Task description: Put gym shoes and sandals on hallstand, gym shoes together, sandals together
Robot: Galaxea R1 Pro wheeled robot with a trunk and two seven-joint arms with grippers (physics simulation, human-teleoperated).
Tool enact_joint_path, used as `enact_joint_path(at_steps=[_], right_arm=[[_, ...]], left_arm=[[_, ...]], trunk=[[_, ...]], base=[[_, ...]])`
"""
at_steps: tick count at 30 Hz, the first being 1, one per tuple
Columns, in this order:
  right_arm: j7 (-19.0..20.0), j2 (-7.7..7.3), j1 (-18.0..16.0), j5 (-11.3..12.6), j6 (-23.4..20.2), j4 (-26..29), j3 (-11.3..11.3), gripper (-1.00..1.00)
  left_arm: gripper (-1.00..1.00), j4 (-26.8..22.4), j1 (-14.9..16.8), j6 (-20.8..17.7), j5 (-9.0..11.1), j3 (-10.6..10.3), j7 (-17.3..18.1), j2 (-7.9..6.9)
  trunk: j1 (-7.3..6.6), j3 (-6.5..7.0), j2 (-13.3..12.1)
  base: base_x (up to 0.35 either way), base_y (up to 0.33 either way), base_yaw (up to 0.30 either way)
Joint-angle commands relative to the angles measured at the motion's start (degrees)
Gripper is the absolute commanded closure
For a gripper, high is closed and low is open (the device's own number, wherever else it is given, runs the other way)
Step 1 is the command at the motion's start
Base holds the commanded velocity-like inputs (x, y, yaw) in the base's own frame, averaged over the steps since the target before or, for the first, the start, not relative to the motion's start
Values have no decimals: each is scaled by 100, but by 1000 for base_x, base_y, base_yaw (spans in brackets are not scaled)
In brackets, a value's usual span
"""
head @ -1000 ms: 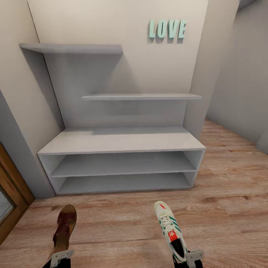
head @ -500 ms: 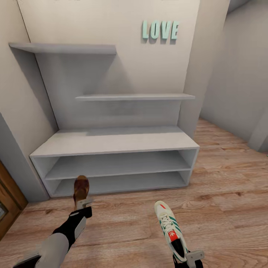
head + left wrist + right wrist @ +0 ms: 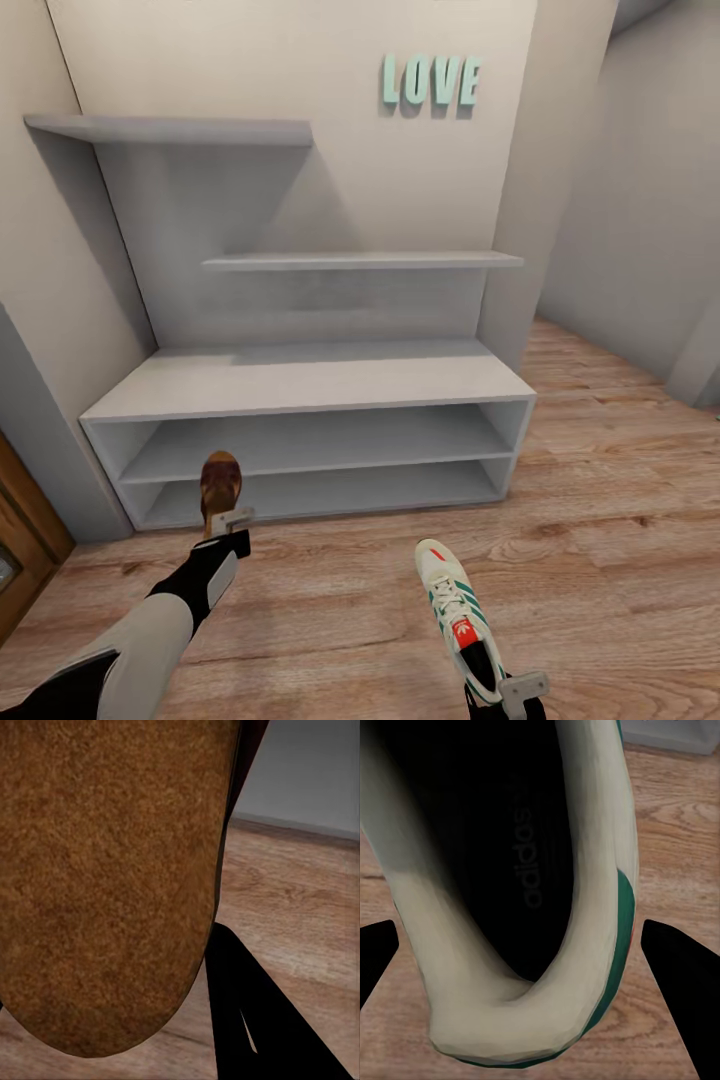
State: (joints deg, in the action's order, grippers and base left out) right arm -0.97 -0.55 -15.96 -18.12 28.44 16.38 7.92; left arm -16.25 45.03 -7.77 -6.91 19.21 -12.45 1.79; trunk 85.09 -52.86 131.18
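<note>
The white-grey hallstand [image 3: 300, 385] stands against the wall straight ahead, and all its shelves are bare. My left gripper [image 3: 228, 520] is shut on a brown sandal [image 3: 220, 485], held toe-forward just in front of the left part of the lowest shelf row. Up close, the sandal's brown surface [image 3: 112, 885] covers most of the left wrist view. My right gripper [image 3: 512, 690] is shut on the heel of a white gym shoe [image 3: 452, 605] with teal stripes, held low over the corridor floor [image 3: 600, 520]. The shoe's dark opening [image 3: 510, 870] sits between the black fingers [image 3: 682, 975].
A wooden door frame [image 3: 25, 540] sits at the lower left beside the grey wall. Teal "LOVE" letters [image 3: 430, 80] hang above the rack. Wood floor stretches to the right of the rack, bounded by a grey wall [image 3: 640, 250].
The left arm has stretched forward from the frame's bottom edge, carrying the sandal up to the rack's lowest shelf. The view shifted a little early on. The right arm and shoe stayed put.
</note>
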Motion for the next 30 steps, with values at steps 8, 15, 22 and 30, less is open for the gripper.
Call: enact_joint_path(at_steps=[8,15,22,30], right_arm=[[-9,-13,-4,-25,22,4,106,100],[6,-129,-4,135,16,5,806,100],[8,-155,-4,150,21,13,928,100],[-5,-171,-4,155,22,21,946,100]], left_arm=[[100,-10,-18,-49,-83,29,33,4],[100,-10,-22,-52,-83,18,38,-2],[100,-12,-30,-54,-83,13,44,-3],[100,-17,-38,-57,-83,-1,48,-16]], trunk=[[-1,-5,2],[-1,-5,2],[-1,-5,2],[-1,-27,2]], base=[[227,0,-14],[330,0,-48],[185,0,-4],[14,0,0]])
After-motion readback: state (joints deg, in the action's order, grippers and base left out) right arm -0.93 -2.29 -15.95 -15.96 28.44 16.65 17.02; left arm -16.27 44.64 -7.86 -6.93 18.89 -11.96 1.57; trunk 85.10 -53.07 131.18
